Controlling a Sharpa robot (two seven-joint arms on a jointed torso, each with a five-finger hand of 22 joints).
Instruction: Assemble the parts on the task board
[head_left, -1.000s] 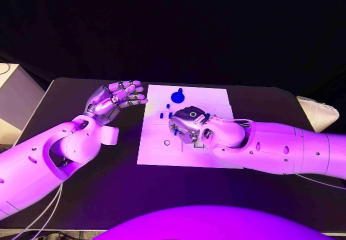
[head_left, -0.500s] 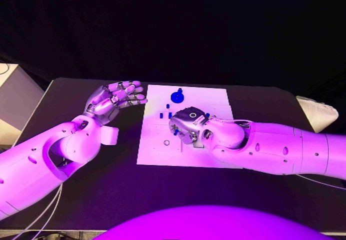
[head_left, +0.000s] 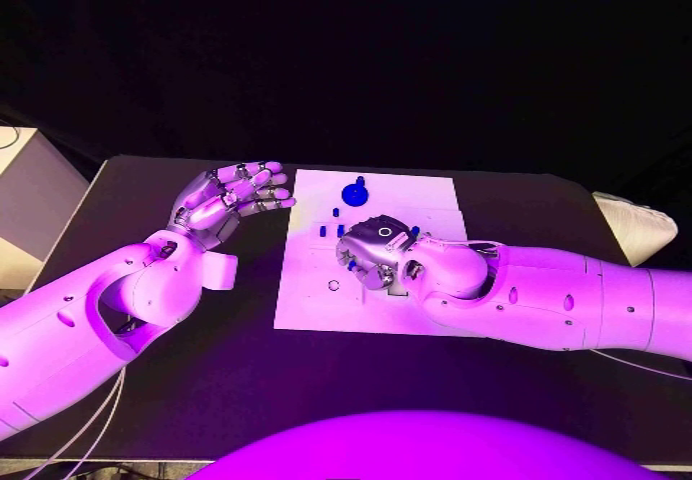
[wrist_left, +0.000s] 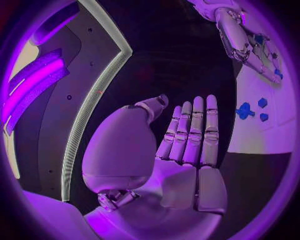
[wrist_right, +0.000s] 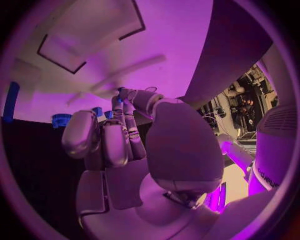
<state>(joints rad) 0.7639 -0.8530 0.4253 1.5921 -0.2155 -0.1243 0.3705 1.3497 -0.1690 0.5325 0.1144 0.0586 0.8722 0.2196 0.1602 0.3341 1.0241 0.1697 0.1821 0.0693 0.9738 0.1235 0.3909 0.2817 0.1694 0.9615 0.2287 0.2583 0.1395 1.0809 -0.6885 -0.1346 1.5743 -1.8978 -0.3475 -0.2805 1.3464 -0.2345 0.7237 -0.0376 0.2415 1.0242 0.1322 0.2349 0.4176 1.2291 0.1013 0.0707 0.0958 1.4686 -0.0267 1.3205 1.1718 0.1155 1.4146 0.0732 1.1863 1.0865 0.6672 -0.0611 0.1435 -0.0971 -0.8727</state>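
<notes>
The white task board (head_left: 378, 300) lies flat in the middle of the black tabletop (head_left: 188, 380), and the right hand (head_left: 378, 252) sits low over the board's centre, its fingers (wrist_right: 119, 127) curled down toward the surface; from here I cannot tell whether they are grasping a part or merely pressing on the board. The left hand (head_left: 228, 200) hangs just off the board's left edge, fingers (wrist_left: 194, 130) straight, close together and released, carrying nothing. A larger blue part (head_left: 355, 191) with a round base stands near the board's far edge, and a few small blue parts (head_left: 333, 212) dot the board between it and the right hand. These pieces look like hard, light plastic: stiff enough to pinch firmly, but small and smooth, so I would guess they slip or tip easily. The larger one seems best taken by its upright stem, the small ones by their sides with fingertips.
</notes>
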